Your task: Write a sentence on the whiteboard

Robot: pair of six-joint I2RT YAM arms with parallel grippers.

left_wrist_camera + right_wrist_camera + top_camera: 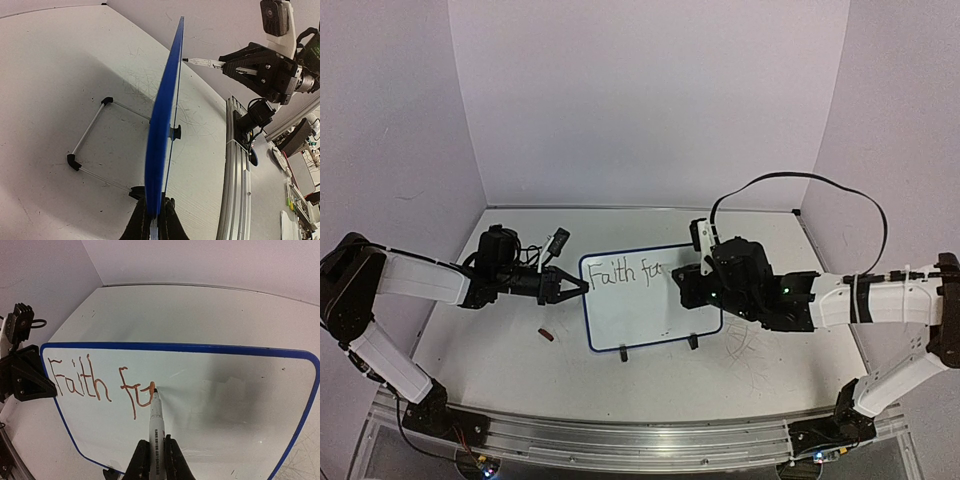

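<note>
The whiteboard (640,315), white with a blue rim, stands tilted on its two black feet in mid-table. My left gripper (582,287) is shut on its left edge; in the left wrist view the board (162,140) shows edge-on, rising from between the jaws of that gripper (156,222). My right gripper (156,445) is shut on a white marker (156,420). The marker's tip touches the board (225,405) at the end of the writing (97,385), which reads "Faith fu" on one line. The right gripper (685,282) is at the board's upper right.
A small dark-red cap-like object (546,335) lies on the table left of the board's foot. The board's wire stand (90,135) reaches out behind it. A metal rail (620,435) runs along the near edge. Walls close in the back and sides.
</note>
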